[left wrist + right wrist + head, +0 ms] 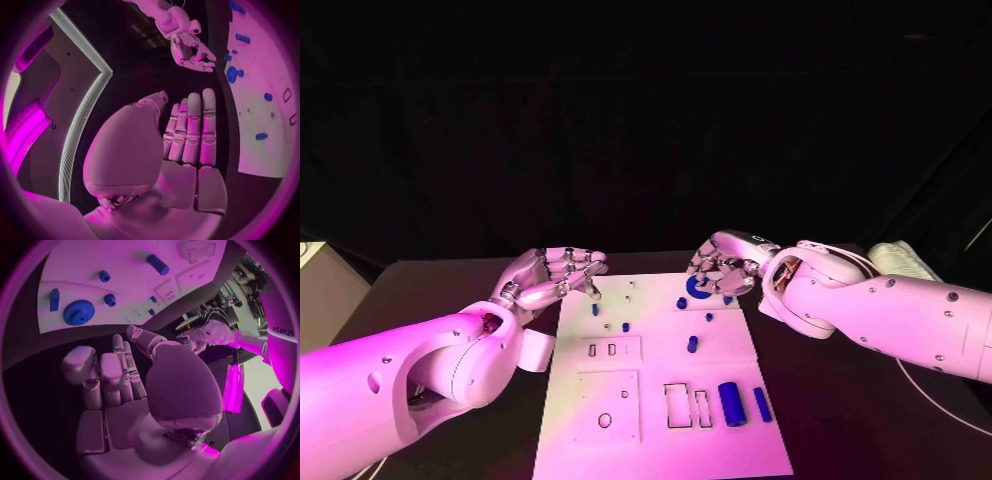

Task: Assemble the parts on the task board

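Note:
The white task board [661, 400] lies in the middle of the table. A blue gear [697, 287] sits near its far edge, with small blue pegs [692, 344] scattered behind the middle. A blue cylinder [730, 395] and a blue bar [763, 404] lie at the near right. My right hand [726, 265] hovers just above the gear [79, 312], fingers loosely bent, holding nothing. My left hand [557, 275] floats off the board's far left corner. Its fingers [187, 135] are straight side by side and the palm is empty.
Rectangular slots [678, 404] and a round hole [604, 420] mark the board's near half. Dark table [430, 290] surrounds the board. A pale object [899, 258] lies at the table's right side behind my right arm.

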